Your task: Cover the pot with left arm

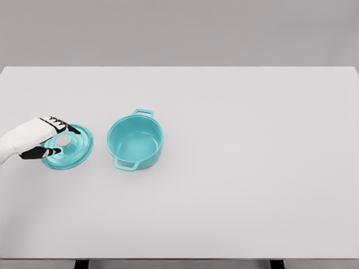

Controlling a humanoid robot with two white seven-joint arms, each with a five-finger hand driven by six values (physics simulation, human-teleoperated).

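Your left robot hand (pixel 46 141) is open around the teal lid's (pixel 70 147) knob at frame left, pot (pixel 135 144) sitting uncovered just beside it on the surface (pixel 252 168).

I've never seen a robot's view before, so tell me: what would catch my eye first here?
Two bright teal things stand out on the pale table: an open pot left of the middle, with nothing visible in it, and its round lid lying flat further left, apart from it. A white left hand with dark fingertips reaches in from the left edge, its fingers around the knob at the lid's centre.
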